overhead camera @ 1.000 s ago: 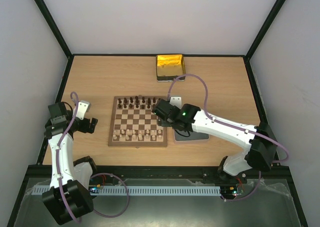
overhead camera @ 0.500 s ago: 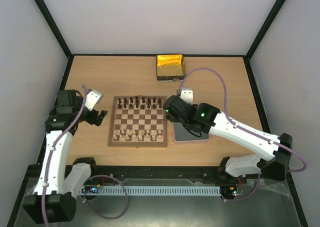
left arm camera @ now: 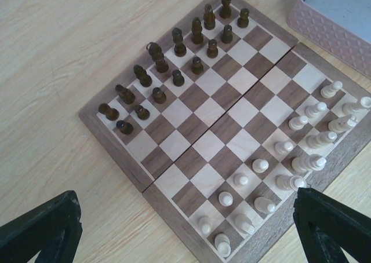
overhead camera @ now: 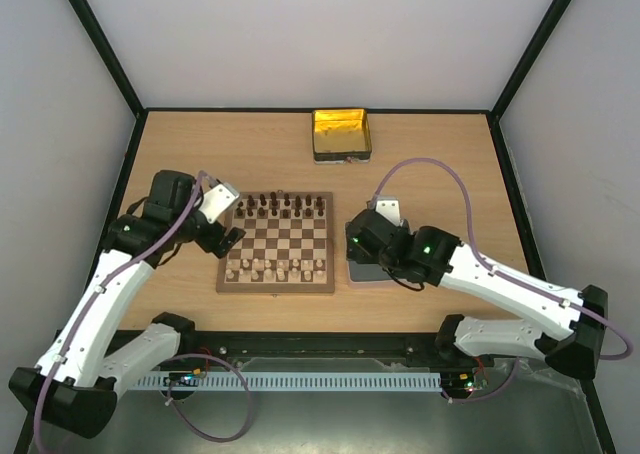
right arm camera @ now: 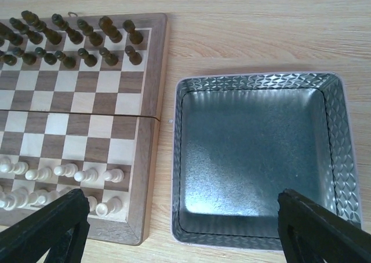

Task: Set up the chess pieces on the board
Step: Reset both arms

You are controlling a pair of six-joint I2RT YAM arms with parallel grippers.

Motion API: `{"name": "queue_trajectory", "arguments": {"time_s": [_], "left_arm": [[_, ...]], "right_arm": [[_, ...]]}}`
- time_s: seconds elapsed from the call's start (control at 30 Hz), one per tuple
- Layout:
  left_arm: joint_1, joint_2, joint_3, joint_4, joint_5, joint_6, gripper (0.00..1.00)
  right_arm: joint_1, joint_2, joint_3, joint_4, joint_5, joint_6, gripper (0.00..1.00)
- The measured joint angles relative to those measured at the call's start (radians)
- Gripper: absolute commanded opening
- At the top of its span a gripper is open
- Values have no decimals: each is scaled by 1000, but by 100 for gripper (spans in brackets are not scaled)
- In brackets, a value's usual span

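The board [overhead camera: 277, 240] lies mid-table, dark chess pieces [overhead camera: 280, 206] in its two far rows and pale ones [overhead camera: 275, 269] in its two near rows. My left gripper [overhead camera: 228, 236] hovers at the board's left edge, open. In the left wrist view its fingers [left arm camera: 40, 228] stand wide over the left edge of the board [left arm camera: 223, 124], with dark pieces [left arm camera: 174, 60] and pale pieces [left arm camera: 290, 159] below and nothing held. My right gripper [overhead camera: 354, 244] hangs open and empty beside the board's right edge. The right wrist view shows the board [right arm camera: 87, 118], with its pieces, on the left.
A grey metal tray [right arm camera: 255, 80] with pink outer walls sits just right of the board, nothing in it, largely under my right arm [overhead camera: 470, 269]. A yellow-gold tin [overhead camera: 342, 134] stands at the back. Black frame rails border the table.
My left arm has swung right, from the table's left side to the board's left edge. My right arm has pulled back off the board's right side to over the tray.
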Motion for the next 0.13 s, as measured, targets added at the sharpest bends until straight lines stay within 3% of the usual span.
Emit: {"name": "queue_trajectory", "arguments": {"time_s": [0.13], "left_arm": [[-8,0,-5,-17,2,0,99]], "right_arm": [[0,-13,-12,16,-14,-10,85]]}}
